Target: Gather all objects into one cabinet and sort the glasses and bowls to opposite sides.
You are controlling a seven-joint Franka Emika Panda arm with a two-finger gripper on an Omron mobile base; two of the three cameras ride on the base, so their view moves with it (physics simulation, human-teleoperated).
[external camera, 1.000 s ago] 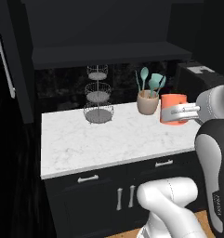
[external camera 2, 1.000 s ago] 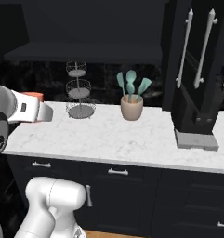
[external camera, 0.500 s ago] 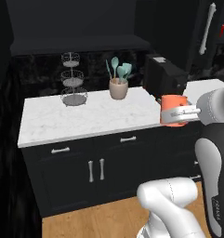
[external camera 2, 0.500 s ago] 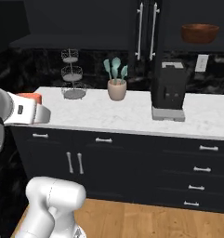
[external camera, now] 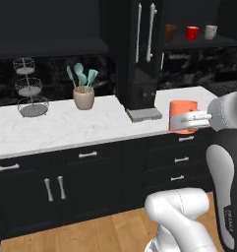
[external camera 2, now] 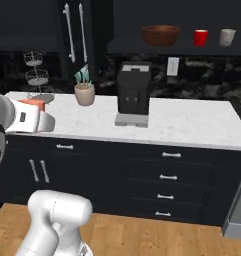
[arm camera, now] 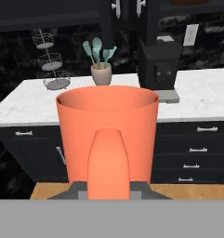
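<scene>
**Orange cup in my gripper, the rest on the cabinet shelf**

While I am standing in front of the white marble table (external camera: 66, 129), I am holding the plain orange cup (external camera: 183, 116) upright in my gripper (external camera: 201, 118), whose fingers are clamped together on its handle. From the left base view the cup is hanging in the air just off the front edge of the table, in front of the dark drawers. From the right base view its orange rim (external camera 2: 33, 102) is peeking out above my white hand, and in the hand view the cup (arm camera: 108, 135) is sitting right in front of the camera with its open mouth upward.

Up on the flat black shelf of the matte-black wall cabinet (external camera 2: 192, 49), the wide dark-brown wooden bowl (external camera 2: 161, 35) is sitting to the left, with the red cup (external camera 2: 201, 37) and the off-white mug (external camera 2: 227, 36) well apart from it to the right, these two near each other.

On the table, a black coffee machine (external camera 2: 133, 94) is standing on its grey base, a tan utensil crock (external camera: 83, 97) with teal utensils is standing beside it, and a tiered wire basket stand (external camera: 29, 88) is standing farther along near the dark backsplash.
</scene>
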